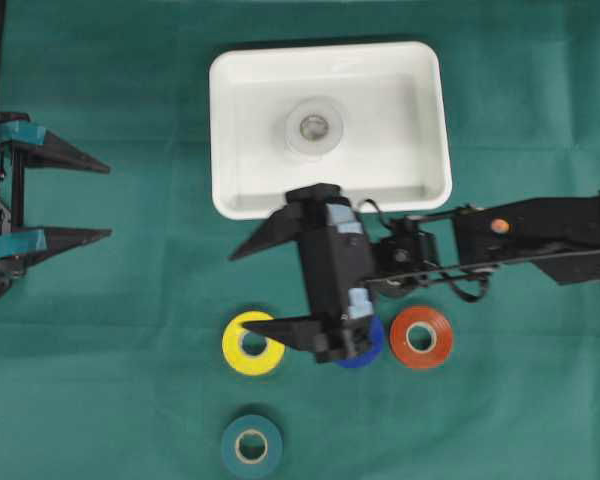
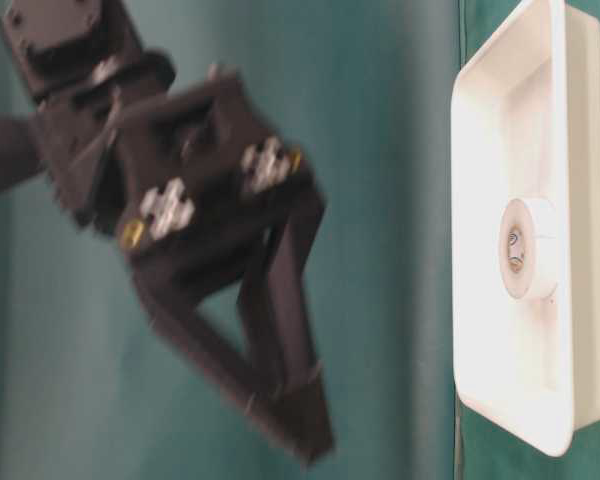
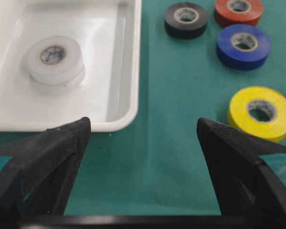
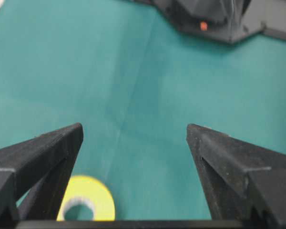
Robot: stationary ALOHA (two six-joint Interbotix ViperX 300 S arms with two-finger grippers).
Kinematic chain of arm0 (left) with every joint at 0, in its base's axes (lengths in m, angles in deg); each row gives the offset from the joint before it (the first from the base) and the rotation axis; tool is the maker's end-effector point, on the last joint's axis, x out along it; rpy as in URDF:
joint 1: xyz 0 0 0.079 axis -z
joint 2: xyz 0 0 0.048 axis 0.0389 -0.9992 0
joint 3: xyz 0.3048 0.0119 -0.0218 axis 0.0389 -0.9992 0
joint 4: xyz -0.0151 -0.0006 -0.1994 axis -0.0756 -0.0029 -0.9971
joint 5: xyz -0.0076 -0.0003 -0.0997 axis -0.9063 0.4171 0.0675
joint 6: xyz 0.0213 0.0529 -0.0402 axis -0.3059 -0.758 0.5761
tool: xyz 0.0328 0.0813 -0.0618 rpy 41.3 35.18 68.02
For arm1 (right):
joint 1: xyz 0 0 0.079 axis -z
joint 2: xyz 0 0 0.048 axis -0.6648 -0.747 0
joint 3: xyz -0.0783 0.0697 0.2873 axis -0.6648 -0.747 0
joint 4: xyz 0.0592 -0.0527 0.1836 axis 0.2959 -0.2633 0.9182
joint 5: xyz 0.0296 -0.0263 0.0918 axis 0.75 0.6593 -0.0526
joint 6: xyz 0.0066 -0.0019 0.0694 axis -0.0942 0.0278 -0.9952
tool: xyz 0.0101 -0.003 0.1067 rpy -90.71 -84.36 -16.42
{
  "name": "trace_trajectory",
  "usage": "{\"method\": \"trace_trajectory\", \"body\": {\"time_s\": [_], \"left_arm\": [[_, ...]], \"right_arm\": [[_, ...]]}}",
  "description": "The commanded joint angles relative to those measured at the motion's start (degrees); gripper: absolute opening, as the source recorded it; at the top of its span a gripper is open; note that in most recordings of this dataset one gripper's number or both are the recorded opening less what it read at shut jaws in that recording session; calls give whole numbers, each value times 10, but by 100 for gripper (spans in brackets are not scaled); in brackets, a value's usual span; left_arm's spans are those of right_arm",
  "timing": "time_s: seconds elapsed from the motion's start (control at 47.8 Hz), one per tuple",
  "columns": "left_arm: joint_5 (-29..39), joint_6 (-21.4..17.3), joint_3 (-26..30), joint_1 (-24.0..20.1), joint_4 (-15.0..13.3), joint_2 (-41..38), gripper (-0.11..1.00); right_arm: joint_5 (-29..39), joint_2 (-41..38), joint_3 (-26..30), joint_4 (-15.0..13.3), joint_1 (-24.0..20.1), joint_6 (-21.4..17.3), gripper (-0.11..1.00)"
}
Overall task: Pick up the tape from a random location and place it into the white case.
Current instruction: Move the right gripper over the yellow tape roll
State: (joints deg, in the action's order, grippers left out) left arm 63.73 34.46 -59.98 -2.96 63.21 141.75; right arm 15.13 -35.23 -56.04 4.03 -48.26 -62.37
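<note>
**Right claw spread wide above the row of tape rolls**

The right claw (image 1: 265,285), highest in the overhead view and so nearest that camera, hangs with its jaws wide apart and nothing between them, reaching in from the right edge of the bench (image 1: 100,400). One finger lies over the yellow tape roll (image 1: 253,343); the claw's body hides most of the blue tape roll (image 1: 365,350). The red tape roll (image 1: 421,337) sits just beside the blue one, and a teal tape roll (image 1: 251,446) lies alone near the front edge. The left wrist view also shows a black tape roll (image 3: 186,19). The white case (image 1: 420,120) sits toward the far edge, a white tape roll (image 1: 314,126) already inside.

The left claw (image 1: 108,200) waits open and empty at the left edge.

Each roll looks light, stiff and smooth-sided. The sure hold is probably across the outer rim, fingers straddling the ring as it lies flat.
</note>
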Motion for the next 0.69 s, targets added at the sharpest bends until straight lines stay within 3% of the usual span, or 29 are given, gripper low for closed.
{"method": "trace_trajectory", "body": {"time_s": [0.0,0.439,0.669], "left_arm": [[-3,1,7,-2,-3,-5,94],[-3,1,6,-2,-2,-5,94],[-1,1,6,-2,-2,-5,94]], "right_arm": [[4,-3,33,1,-2,-1,91],[41,-14,49,8,-3,-10,91],[98,-24,67,8,-2,-29,91]]}}
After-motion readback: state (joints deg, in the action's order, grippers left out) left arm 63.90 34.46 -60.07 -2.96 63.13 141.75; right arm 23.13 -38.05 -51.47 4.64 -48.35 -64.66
